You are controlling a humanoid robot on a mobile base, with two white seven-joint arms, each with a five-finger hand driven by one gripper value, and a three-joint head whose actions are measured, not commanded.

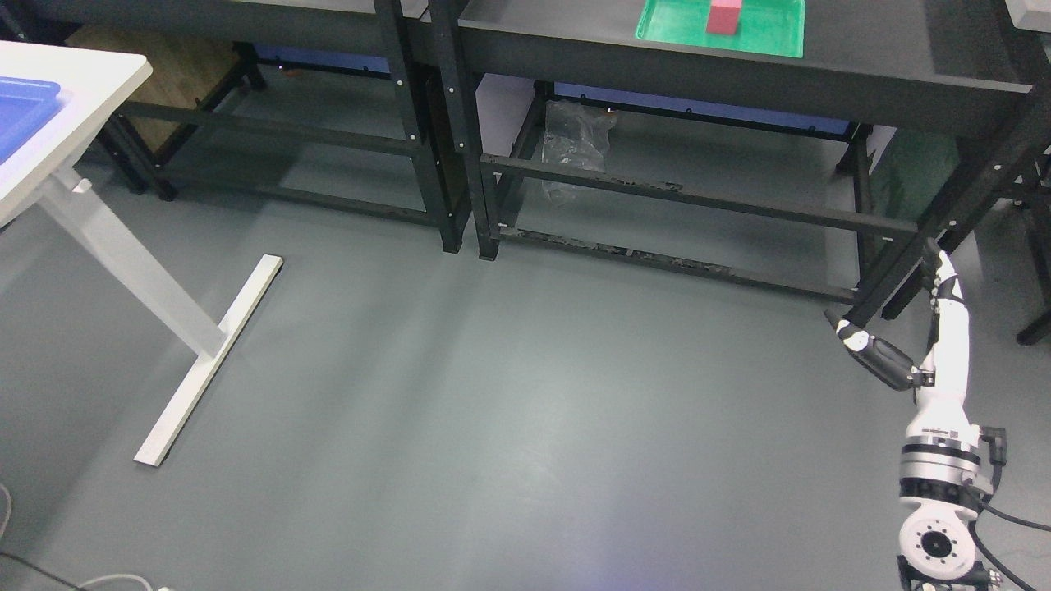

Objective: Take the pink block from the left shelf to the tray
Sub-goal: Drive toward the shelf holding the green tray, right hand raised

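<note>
A pink block (725, 18) stands on a green tray (772, 37) on the black shelf (575, 41) at the top of the head view, partly cut off by the top edge. My right hand (903, 328) hangs low at the lower right, far below the shelf top, with its fingers spread and straight and nothing in them. Its thumb (870, 349) points left and the long fingers (944, 279) point up toward a shelf leg. The left arm does not show.
A white table (74, 90) with a blue bin (20, 111) stands at the left, its foot (213, 361) lying across the grey floor. A second black shelf (271, 25) is at the upper left. Clear plastic (575, 144) lies under the right shelf.
</note>
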